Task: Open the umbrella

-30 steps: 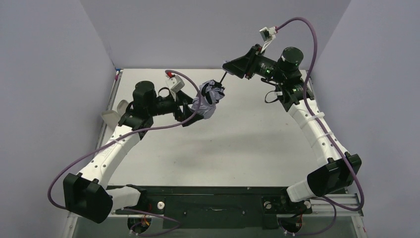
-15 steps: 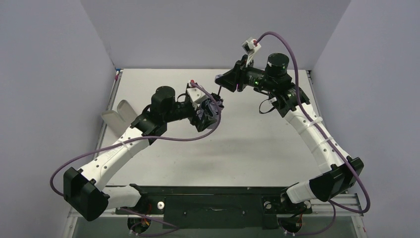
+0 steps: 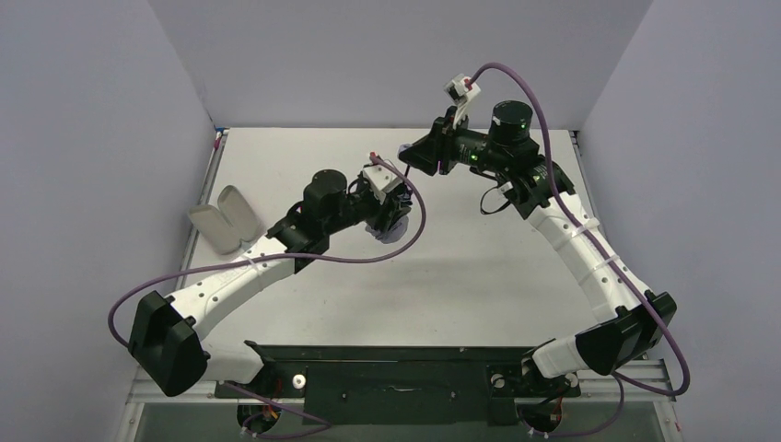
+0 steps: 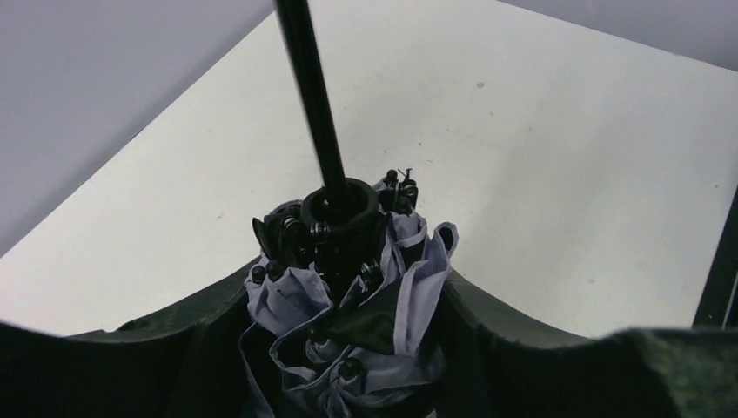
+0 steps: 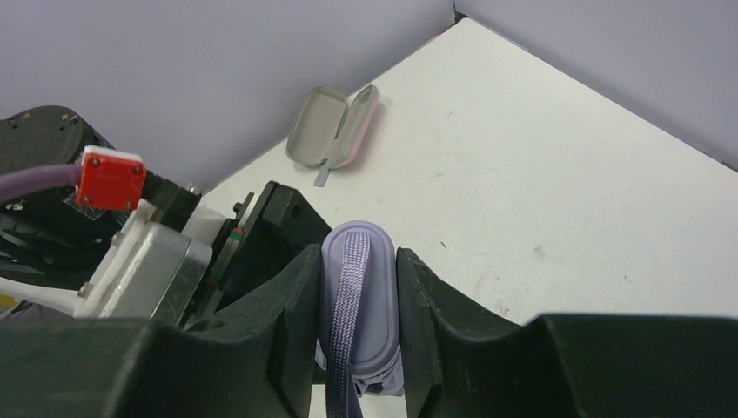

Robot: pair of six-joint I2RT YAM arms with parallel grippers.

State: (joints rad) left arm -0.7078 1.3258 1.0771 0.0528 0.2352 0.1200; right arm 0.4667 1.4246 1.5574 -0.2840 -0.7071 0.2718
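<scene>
The umbrella (image 4: 296, 296) is folded into a crumpled bundle of lilac fabric with black inner folds and black rib tips. My left gripper (image 4: 352, 280) is closing on the bundle, and fabric touches both fingers. The thin black shaft (image 4: 311, 104) rises from the bundle's black hub. My right gripper (image 5: 358, 261) is shut on the flat lilac handle (image 5: 376, 296), with a woven strap (image 5: 348, 305) lying over it. From above, the left gripper (image 3: 387, 214) and right gripper (image 3: 408, 157) face each other above mid-table, hiding most of the umbrella (image 3: 383, 230).
An open pale oblong case (image 3: 224, 218) lies at the table's left edge, also showing in the right wrist view as the case (image 5: 335, 126) near the wall. Grey walls enclose the white table (image 3: 479, 267) on three sides. Purple cables loop off both wrists.
My left arm has reached forward and right over the bundle, and its jaws have narrowed onto the fabric. The right arm has swung slightly left, still holding the handle.
</scene>
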